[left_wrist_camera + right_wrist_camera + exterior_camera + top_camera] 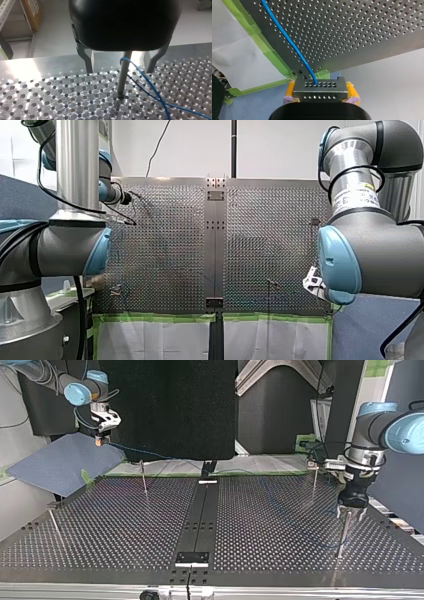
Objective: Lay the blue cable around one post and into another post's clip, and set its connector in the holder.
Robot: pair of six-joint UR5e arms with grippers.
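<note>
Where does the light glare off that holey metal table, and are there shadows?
Left wrist view: strong glare on the table behind the left gripper; a dark line beside the blue cable, probably its shadow. Top view: table dim, faint sheen. Right wrist view: even light.

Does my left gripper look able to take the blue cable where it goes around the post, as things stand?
Probably yes. My left gripper is open, its fingers on either side of the post, and the blue cable loops around that post between them; nothing else stands between.
</note>
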